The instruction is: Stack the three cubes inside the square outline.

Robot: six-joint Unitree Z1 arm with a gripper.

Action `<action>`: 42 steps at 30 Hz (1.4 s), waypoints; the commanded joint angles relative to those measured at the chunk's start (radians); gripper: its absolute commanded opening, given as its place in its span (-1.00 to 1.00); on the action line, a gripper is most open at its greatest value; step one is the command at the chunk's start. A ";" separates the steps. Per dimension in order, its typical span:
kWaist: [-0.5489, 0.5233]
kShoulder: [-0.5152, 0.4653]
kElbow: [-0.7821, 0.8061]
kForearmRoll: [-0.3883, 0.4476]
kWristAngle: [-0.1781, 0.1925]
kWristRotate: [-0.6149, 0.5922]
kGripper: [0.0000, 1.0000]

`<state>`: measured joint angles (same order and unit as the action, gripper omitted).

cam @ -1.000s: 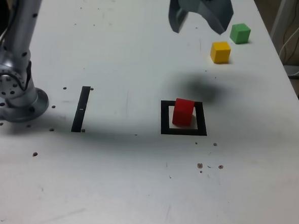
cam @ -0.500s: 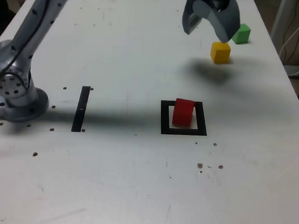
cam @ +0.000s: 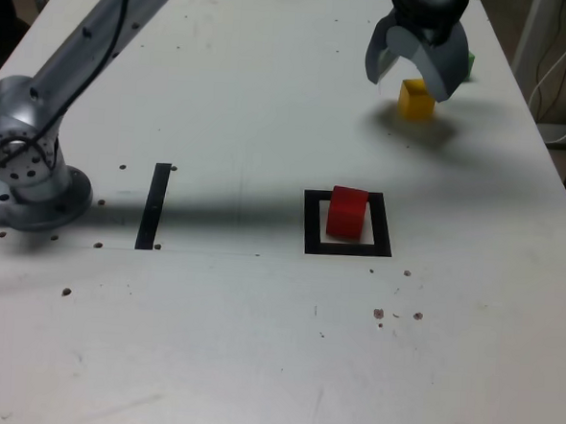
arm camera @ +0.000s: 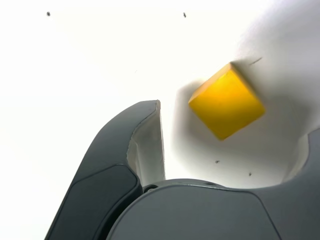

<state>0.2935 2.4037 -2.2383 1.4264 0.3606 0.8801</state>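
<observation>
we've got fingers (cam: 413,78) spread wide over yellow cube (cam: 417,98) at table (cam: 256,345) far edge, nothing pinched; looks light, stiff, matte, so probably grab opposite flat faces, not corners

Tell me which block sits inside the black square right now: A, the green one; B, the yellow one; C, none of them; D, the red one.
D: the red block stands in the black square, while the yellow block lies far off, under the open gripper.
</observation>
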 commanded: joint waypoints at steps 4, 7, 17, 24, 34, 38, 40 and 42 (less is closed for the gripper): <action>0.001 0.026 0.000 0.000 -0.006 0.000 0.84; 0.002 0.034 0.000 -0.002 -0.010 0.001 0.79; 0.037 0.047 -0.010 -0.011 -0.053 0.016 0.64; 0.038 0.055 -0.014 -0.020 -0.069 0.021 0.43; 0.038 0.058 -0.003 -0.047 -0.098 0.025 0.25; 0.038 0.058 0.004 -0.057 -0.110 0.025 0.15; 0.038 0.058 0.008 -0.060 -0.114 0.023 0.05; 0.038 0.057 0.012 -0.065 -0.119 0.018 -0.05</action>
<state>0.3316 2.4540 -2.2360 1.3659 0.2457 0.9033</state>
